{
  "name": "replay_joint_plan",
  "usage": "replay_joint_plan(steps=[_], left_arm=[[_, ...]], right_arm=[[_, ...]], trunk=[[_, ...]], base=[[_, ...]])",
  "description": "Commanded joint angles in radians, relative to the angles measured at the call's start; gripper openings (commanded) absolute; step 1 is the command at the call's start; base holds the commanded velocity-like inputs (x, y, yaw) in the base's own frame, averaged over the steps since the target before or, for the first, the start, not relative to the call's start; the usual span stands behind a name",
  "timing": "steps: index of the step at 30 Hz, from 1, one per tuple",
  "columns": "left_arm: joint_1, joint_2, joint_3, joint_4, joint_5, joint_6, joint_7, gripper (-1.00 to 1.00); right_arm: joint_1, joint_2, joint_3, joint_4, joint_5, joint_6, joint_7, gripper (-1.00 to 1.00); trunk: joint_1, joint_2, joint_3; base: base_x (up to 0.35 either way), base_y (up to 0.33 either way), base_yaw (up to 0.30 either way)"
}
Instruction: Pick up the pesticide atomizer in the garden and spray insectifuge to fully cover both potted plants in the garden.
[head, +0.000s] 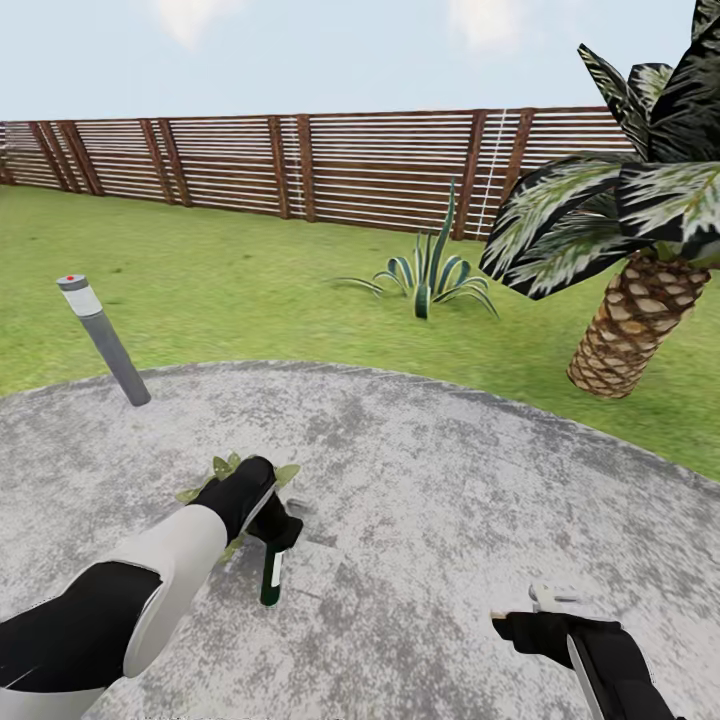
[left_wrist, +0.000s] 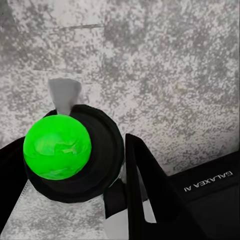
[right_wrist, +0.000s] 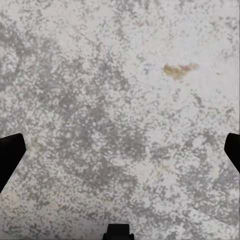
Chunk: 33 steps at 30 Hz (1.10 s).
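Head view first: the left gripper (head: 272, 525) at the end of the white-and-black arm is down over the round mottled-grey paved patio (head: 450, 480), and the small dark green-black pesticide atomizer with its white label (head: 271, 577) hangs right under it, long axis close to vertical, base pointing at the paving. Just behind the wrist, pointed green leaves of a small potted plant (head: 222, 470) poke out on either side, so the plant sits touching-close to that arm, a little further from the robot than the bottle. A tall grey bollard lamp with a red dot (head: 100, 338) stands well apart on the patio edge, with the brown slatted wooden fence (head: 300, 165) beyond the lawn. The right gripper (head: 520, 612) hovers low on the other side, far from the plant.

Left wrist view: black fingers (left_wrist: 145, 185) sit closed against the bottle's dark rounded body, a bright green round marker on it, the pale grey spray head pointing away over the paving.

Right wrist view: black fingertips (right_wrist: 11, 152) spread wide at the edges, nothing between them but mottled paving

Left arm is the one placed for spraying, I'd say
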Motion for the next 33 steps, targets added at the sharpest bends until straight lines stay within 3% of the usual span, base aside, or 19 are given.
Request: replay_joint_plan(steps=[1,5,8,9,11,14,16,18,19,20,21,23,24,26,28,30,33], left_arm=[[0.006,0.0,-0.003,-0.025,-0.012,0.001,-0.01,-1.0],[0.034,-0.007,-0.008,-0.191,-0.006,0.001,-0.013,-1.0],[0.037,-0.018,-0.069,-0.25,-0.005,0.001,-0.015,-1.0],[0.037,-0.019,-0.116,-0.258,-0.004,0.001,-0.015,-1.0],[0.037,-0.019,-0.175,-0.264,-0.004,0.001,-0.016,-1.0],[0.037,-0.018,-0.201,-0.275,-0.003,0.0,-0.053,-1.0],[0.037,-0.018,-0.207,-0.289,-0.006,-0.003,-0.147,-1.0],[0.037,-0.011,-0.211,-0.35,-0.007,-0.021,-0.291,-1.0],[0.037,-0.011,-0.211,-0.373,-0.007,-0.035,-0.323,-1.0],[0.037,-0.01,-0.211,-0.411,-0.007,-0.069,-0.389,-1.0],[0.039,-0.008,-0.209,-0.452,-0.009,-0.122,-0.494,-1.0],[0.063,0.036,-0.205,-0.478,-0.01,-0.224,-0.638,-1.0],[0.071,0.058,-0.204,-0.481,-0.008,-0.263,-0.673,-1.0],[0.091,0.114,-0.202,-0.484,0.0,-0.356,-0.733,-1.0],[0.11,0.153,-0.203,-0.487,0.002,-0.422,-0.763,-1.0],[0.116,0.162,-0.206,-0.488,0.002,-0.44,-0.77,-1.0],[0.118,0.165,-0.209,-0.49,0.002,-0.448,-0.773,-1.0]], right_arm=[[0.0,0.0,-0.001,-0.001,0.01,0.004,0.009,1.0],[0.0,-0.001,-0.003,-0.001,0.01,0.003,0.009,1.0],[0.0,-0.003,-0.005,-0.001,0.009,0.003,0.009,1.0],[0.0,-0.004,-0.005,-0.001,0.009,0.003,0.009,1.0],[-0.001,-0.004,-0.005,-0.001,0.01,0.003,0.009,1.0],[0.0,-0.005,-0.005,-0.001,0.01,0.003,0.009,1.0],[0.0,-0.005,-0.005,-0.001,0.01,0.003,0.009,1.0],[0.0,-0.003,-0.001,-0.001,0.012,0.003,0.008,1.0],[-0.001,-0.003,0.0,-0.001,0.012,0.003,0.008,1.0],[0.0,-0.005,-0.002,-0.001,0.011,0.003,0.009,1.0],[0.0,-0.009,-0.005,-0.004,0.005,0.004,0.01,1.0],[-0.005,-0.015,-0.008,-0.009,-0.024,0.005,0.018,1.0],[-0.008,-0.024,-0.008,-0.009,-0.045,0.005,0.028,1.0],[-0.027,-0.081,-0.009,-0.009,-0.108,0.004,0.067,1.0],[-0.037,-0.195,-0.009,-0.009,-0.203,0.004,0.156,1.0],[-0.042,-0.291,-0.01,-0.009,-0.295,0.003,0.254,1.0],[-0.044,-0.387,-0.01,-0.01,-0.348,-0.003,0.311,1.0]], trunk=[[0.0,0.0,-0.002],[0.0,0.0,-0.005],[0.0,0.0,-0.007],[0.0,0.0,-0.007],[0.0,0.0,-0.008],[0.0,0.0,-0.009],[0.0,0.0,-0.009],[0.0,0.0,-0.009],[0.0,0.0,-0.009],[0.0,0.0,-0.009],[0.0,0.0,-0.009],[0.0,0.0,-0.009],[0.0,0.0,-0.009],[0.0,0.0,-0.009],[0.0,0.0,-0.009],[0.0,0.0,-0.009],[0.0,0.0,-0.009]], base=[[0.0,0.0,0.25],[0.0,0.0,0.247],[0.0,0.0,0.223],[0.0,0.0,0.217],[0.0,0.0,0.196],[0.0,0.0,0.075],[0.0,0.0,0.017],[0.0,0.0,0.004],[0.0,0.0,0.001],[0.0,0.0,0.0],[0.0,0.0,0.0],[0.0,0.0,0.0],[0.0,0.0,0.0],[0.0,0.0,0.0],[0.0,0.0,0.0],[0.0,0.0,0.0],[0.0,0.0,0.0]])
